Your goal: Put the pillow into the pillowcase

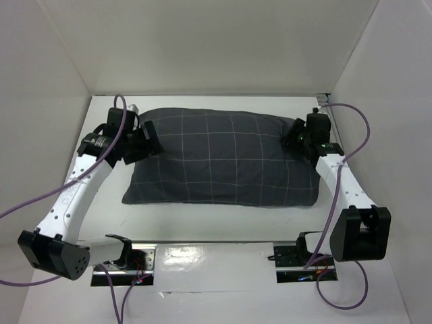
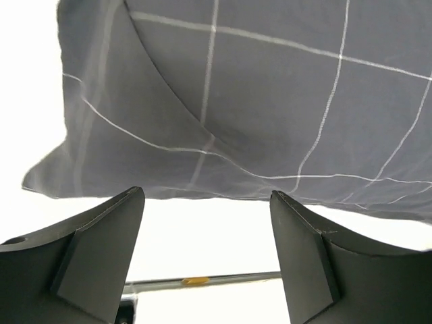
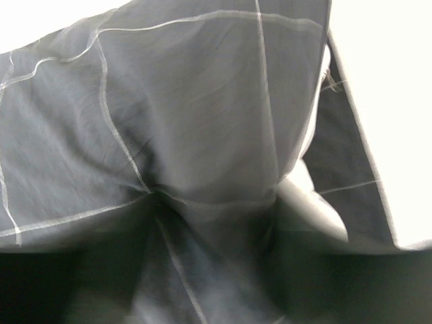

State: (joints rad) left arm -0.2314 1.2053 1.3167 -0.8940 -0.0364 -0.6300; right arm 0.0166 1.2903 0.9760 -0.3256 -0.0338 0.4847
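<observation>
The dark grey checked pillowcase [image 1: 223, 158] lies plump and flat across the middle of the table, filled out. The pillow shows only as a small white bulge [image 3: 314, 202] at the case's open edge in the right wrist view. My left gripper [image 1: 152, 145] is open and empty just off the case's left end. In the left wrist view its jaws [image 2: 206, 196] stand wide apart with the fabric [image 2: 270, 101] beyond them. My right gripper [image 1: 297, 138] is pressed into the case's right end. There its fingers stand apart with bunched fabric [image 3: 189, 101] between and over the tips [image 3: 212, 196].
White walls enclose the table at the back and both sides. The case lies close to the back wall. Purple cables [image 1: 358, 128] loop from both arms. A shiny strip with mounting brackets [image 1: 202, 253] runs along the near edge.
</observation>
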